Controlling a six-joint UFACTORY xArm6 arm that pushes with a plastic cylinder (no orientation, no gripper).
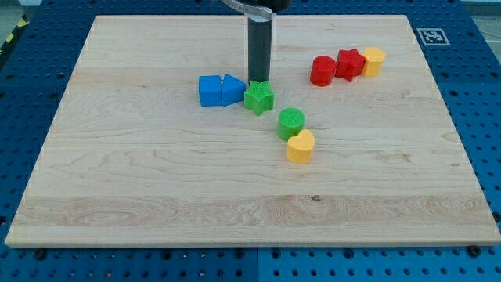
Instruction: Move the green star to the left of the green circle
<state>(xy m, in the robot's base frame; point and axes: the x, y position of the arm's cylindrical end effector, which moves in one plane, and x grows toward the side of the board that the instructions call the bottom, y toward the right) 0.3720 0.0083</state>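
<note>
The green star (259,98) lies near the board's middle, up and to the left of the green circle (291,123). My tip (258,81) stands just behind the star's top edge, touching or nearly touching it. The rod rises straight up to the view's top. The star sits right beside the blue blocks on its left. A small gap separates the star from the green circle.
A blue cube (210,90) and a blue triangular block (232,89) sit left of the star. A yellow heart (300,146) touches the green circle below. A red circle (322,70), a red star (349,63) and a yellow block (373,59) line up at upper right on the wooden board (117,180).
</note>
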